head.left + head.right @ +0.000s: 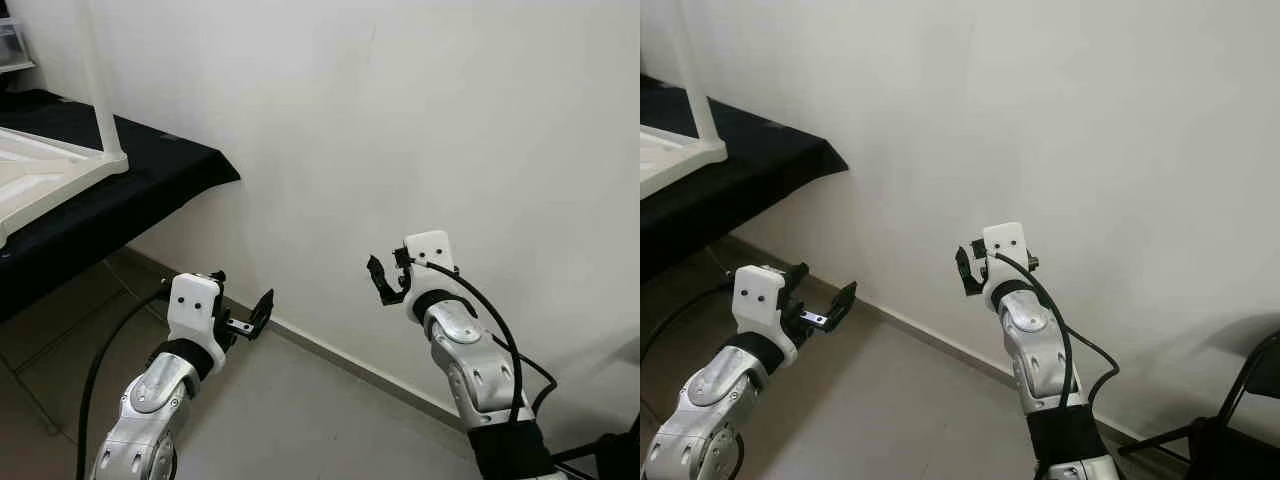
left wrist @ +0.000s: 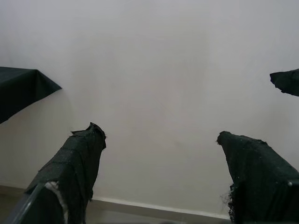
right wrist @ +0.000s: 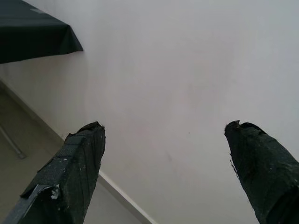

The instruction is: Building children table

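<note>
Item: white plastic children's table top [image 1: 40, 180], moulded, lying upside down with its ribbed underside up, on a work table draped in black cloth [image 1: 150, 190]. It sits toward the far end of that table, its near corner close to the cloth's right-hand corner by the wall. One slim white plastic leg [image 1: 100, 80] stands upright in the socket at that corner; the rest of the top runs out of frame.

Handling, as judged: light, stiff, hollow-ribbed plastic; smooth and likely a little slippery under hard fingers; not fragile, though a leg may rock in its socket if pushed sideways. Best hold on a leg is likely around its shaft low down, near the socket, pressing straight down; the top is best steadied by its raised edge rim.

Left gripper [image 1: 252, 318]: raised in free air, well apart from the work table's corner, black fingers spread wide, holding nothing; faces the plain white wall [image 1: 450, 120].

Right gripper [image 1: 386, 282]: raised further right, fingers likewise parted and empty, also facing the wall.

Surroundings: grey floor [image 1: 300, 420], skirting along the wall's foot.
</note>
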### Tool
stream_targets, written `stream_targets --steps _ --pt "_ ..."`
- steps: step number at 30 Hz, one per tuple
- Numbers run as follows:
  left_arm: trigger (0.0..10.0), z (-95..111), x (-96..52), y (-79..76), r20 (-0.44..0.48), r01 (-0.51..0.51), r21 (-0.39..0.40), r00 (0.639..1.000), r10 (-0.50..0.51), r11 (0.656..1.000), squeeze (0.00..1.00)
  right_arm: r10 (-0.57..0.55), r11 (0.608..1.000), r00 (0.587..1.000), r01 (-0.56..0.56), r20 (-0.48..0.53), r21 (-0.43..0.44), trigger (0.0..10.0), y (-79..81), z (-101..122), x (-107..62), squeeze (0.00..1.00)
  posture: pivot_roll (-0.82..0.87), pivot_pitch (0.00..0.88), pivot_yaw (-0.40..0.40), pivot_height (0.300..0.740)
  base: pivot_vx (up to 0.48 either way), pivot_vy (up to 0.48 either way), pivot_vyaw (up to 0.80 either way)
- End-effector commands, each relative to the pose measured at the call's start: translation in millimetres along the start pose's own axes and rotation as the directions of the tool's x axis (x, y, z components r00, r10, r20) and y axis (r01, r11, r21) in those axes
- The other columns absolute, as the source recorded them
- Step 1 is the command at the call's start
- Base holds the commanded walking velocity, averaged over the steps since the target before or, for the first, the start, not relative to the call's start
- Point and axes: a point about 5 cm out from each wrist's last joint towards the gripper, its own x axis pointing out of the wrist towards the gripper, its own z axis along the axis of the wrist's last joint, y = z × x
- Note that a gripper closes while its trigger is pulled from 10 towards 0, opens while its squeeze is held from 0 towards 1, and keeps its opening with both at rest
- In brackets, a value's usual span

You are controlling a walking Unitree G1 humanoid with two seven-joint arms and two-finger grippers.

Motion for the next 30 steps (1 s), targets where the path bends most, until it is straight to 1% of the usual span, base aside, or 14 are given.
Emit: stream_targets --steps 1,17,18,19,21,30 --pt "10.0 -1.1 -0.5 -1.3 -0.006 0.012 -0.002 1.000 -0.012 1.000 0.00 -0.012 1.000 1.000 0.012 -0.013 -0.006 10.0 -1.8 -5.2 -1.1 0.00 0.07 0.000 -0.115 0.740 0.000 0.000 0.00" --pt "10.0 -0.9 -0.5 -1.8 -0.005 0.009 -0.001 1.000 -0.009 1.000 0.00 -0.011 1.000 1.000 0.011 -0.016 -0.007 10.0 -2.1 -5.9 -1.0 0.00 0.07 0.000 -0.117 0.740 0.000 0.000 0.00" --pt "10.0 -0.9 -0.5 -1.8 -0.005 0.009 -0.001 1.000 -0.009 1.000 0.00 -0.011 0.999 1.000 0.010 -0.009 -0.030 10.0 -1.8 -4.7 -0.9 0.00 0.07 0.000 -0.117 0.740 0.000 0.000 0.00" --pt "10.0 -1.1 -0.4 -1.8 -0.006 0.009 0.000 1.000 -0.009 1.000 0.00 -0.009 0.999 1.000 0.008 -0.010 -0.035 10.0 -1.4 -4.5 -0.7 0.00 0.07 0.000 -0.117 0.740 0.000 0.000 0.00" --pt "10.0 -1.3 -0.1 -1.8 -0.007 0.010 0.001 1.000 -0.010 1.000 0.00 0.001 0.998 1.000 -0.001 -0.006 -0.069 10.0 -0.5 -3.1 -0.3 0.00 0.07 0.000 -0.117 0.740 0.000 0.000 0.80" --pt "10.0 -1.5 0.1 -1.8 -0.009 0.012 0.003 1.000 -0.012 1.000 0.00 0.007 0.997 1.000 -0.008 -0.010 -0.074 10.0 1.2 -3.8 -0.4 0.00 0.07 0.000 -0.118 0.740 0.000 0.000 0.80"
